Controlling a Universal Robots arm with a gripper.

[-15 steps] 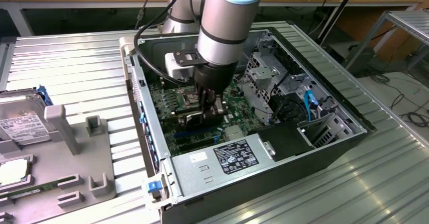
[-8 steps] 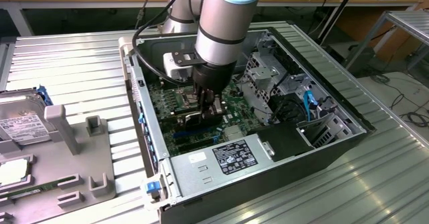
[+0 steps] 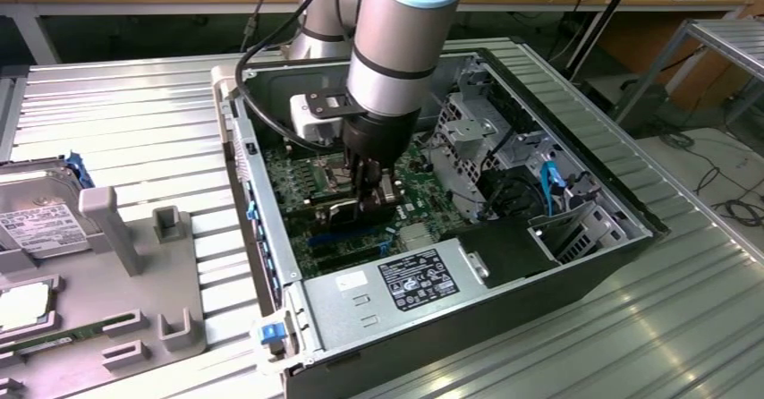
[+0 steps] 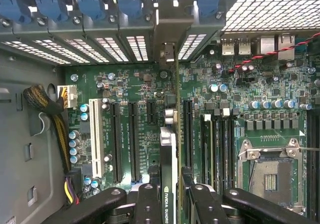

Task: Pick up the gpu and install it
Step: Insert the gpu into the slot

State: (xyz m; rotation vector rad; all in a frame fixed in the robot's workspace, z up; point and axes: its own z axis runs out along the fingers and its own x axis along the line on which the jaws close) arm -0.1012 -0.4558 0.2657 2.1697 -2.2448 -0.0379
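Observation:
My gripper (image 3: 365, 191) is down inside the open computer case (image 3: 573, 113), low over the green motherboard (image 3: 286, 171). It is shut on the gpu (image 3: 343, 209), a thin dark card. In the wrist view the gpu (image 4: 169, 144) appears edge-on between my gripper's (image 4: 172, 191) black fingers (image 4: 148, 204), running toward the case's rear slot wall. Its silver end bracket (image 4: 167, 49) stands at a slot opening there. The card lies over the motherboard (image 4: 135, 84), between the long black expansion slots (image 4: 116, 139) and the memory slots (image 4: 215, 144). Whether its edge sits in a slot is hidden.
A white expansion slot (image 4: 95, 139), a yellow-black cable bundle (image 4: 55, 119) and the processor socket (image 4: 272, 169) surround the card. The power supply (image 3: 412, 283) and drive cage (image 3: 471, 140) crowd the case. A grey holder (image 3: 131, 265) at the exterior view's left carries a hard drive (image 3: 36, 224) and a memory stick (image 3: 60, 336).

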